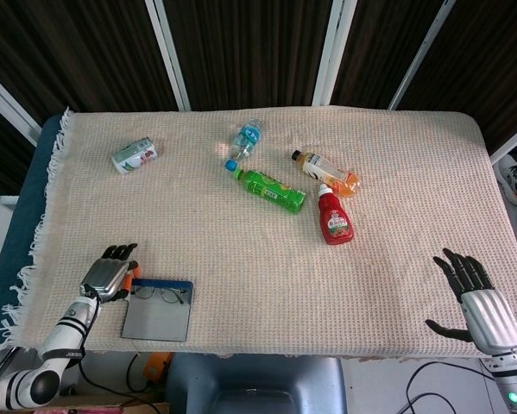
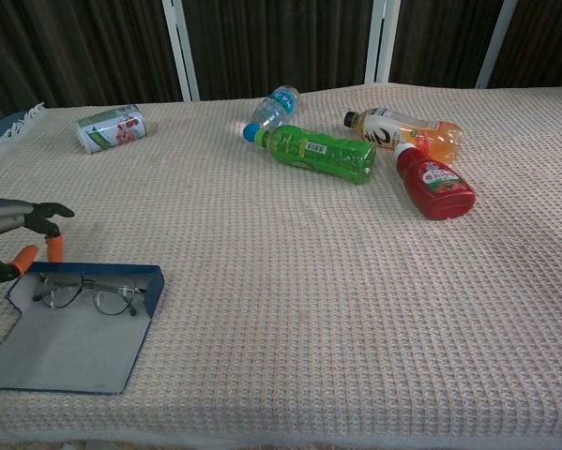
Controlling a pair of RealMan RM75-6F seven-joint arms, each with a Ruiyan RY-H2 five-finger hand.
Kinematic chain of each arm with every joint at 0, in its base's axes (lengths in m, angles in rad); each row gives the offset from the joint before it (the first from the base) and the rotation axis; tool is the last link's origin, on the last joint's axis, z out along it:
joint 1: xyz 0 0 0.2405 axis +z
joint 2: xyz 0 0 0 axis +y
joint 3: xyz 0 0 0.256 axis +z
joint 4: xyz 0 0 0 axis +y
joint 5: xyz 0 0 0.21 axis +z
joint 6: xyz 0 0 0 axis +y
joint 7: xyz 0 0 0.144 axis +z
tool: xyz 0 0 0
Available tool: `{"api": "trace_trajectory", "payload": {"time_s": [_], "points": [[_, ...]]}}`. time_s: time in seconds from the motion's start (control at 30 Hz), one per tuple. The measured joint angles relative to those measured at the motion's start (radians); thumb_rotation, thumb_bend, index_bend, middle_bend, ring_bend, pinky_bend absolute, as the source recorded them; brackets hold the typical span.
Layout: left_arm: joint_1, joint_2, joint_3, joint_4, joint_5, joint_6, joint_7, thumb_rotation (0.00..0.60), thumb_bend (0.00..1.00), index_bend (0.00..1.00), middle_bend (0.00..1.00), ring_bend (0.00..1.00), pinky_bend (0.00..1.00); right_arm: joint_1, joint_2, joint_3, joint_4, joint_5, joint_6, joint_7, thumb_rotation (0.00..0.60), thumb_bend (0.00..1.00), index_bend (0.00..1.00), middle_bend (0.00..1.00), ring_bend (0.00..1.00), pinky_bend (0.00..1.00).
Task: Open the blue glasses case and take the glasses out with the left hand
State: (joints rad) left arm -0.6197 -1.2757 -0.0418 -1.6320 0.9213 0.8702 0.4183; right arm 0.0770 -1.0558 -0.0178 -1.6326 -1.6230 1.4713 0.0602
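Open blue glasses case (image 2: pixel 69 345) just beside left hand (image 2: pixel 18 234), glasses (image 2: pixel 82 292) inside.

Bright, even light across the woven cloth (image 1: pixel 267 259) in the head view, coming from above. Shadows are soft and short: a faint one sits under the green bottle (image 2: pixel 320 154), another under the red bottle (image 2: pixel 435 185). A mild sheen shows on the white frame bars (image 1: pixel 168 43) against the dark backdrop, which stays near black. Focus is crisp over the middle of the tabletop, the weave reading clearly. In the chest view the near edge of the cloth softens slightly, and the left hand (image 2: pixel 8 239) at the frame border looks a touch smeared.
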Motion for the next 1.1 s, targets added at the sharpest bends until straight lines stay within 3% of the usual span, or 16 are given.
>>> {"api": "trace_trajectory", "payload": {"time_s": [0.17,0.53,0.8,1.1], "points": [[0.005,0.026,0.007,-0.041,0.035,0.017,-0.014,0.6,0.45,0.37,0.0,0.0,0.0,0.001,0.0,0.0,0.0,0.0,-0.002,-0.001,0.6,0.15,0.0,0.0,0.0,0.0],[0.011,-0.021,-0.01,-0.05,0.225,0.085,-0.093,0.6,0.41,0.31,0.0,0.0,0.0,0.003,-0.001,-0.006,0.001,-0.011,-0.006,-0.002,0.6,0.15,0.0,0.0,0.0,0.0],[-0.036,-0.037,-0.014,-0.067,0.148,0.058,0.04,0.6,0.42,0.31,0.0,0.0,0.0,0.004,0.005,-0.006,0.003,-0.012,-0.006,0.013,0.6,0.15,0.0,0.0,0.0,0.0],[-0.06,-0.063,0.023,-0.12,0.039,0.12,0.233,0.6,0.42,0.31,0.0,0.0,0.0,0.004,0.008,-0.008,0.005,-0.017,-0.004,0.023,0.6,0.15,0.0,0.0,0.0,0.0]]}}
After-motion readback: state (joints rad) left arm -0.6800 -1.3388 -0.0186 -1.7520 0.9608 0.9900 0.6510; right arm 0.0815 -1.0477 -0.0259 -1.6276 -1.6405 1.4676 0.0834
